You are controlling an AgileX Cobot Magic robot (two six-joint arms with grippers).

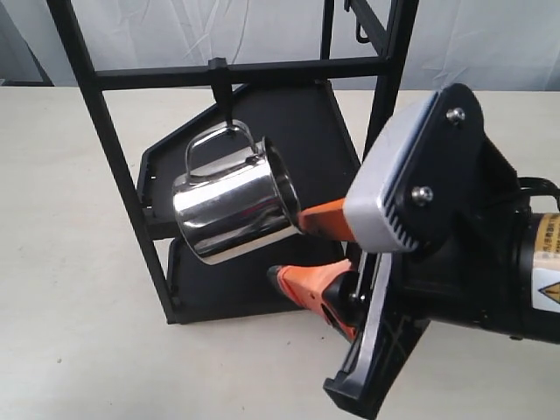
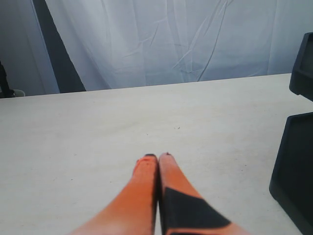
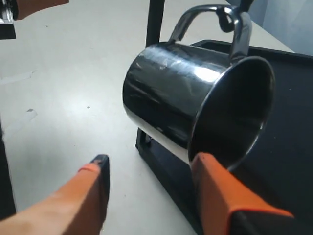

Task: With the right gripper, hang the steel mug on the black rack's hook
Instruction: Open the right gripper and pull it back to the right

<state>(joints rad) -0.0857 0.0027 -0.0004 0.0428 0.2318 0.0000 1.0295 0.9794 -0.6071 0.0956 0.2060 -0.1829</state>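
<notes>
Your right gripper [image 1: 308, 254] is nearest, fingers spread, released beside the mug [image 1: 234, 207]. Mug hangs tilted by its handle on the hook [image 1: 225, 101] under the rack's [image 1: 114, 157] crossbar. Your left gripper [image 2: 157, 157] is clenched, empty.

Top of the black rack [image 1: 236, 73] cut off by the exterior view's upper edge. Hook [image 1: 227, 107] tip hidden behind the steel mug [image 1: 234, 208] handle loop (seating unclear). Right gripper [image 1: 302, 245] body cropped at the edge; left gripper [image 2: 157, 157] entirely out of frame.
</notes>
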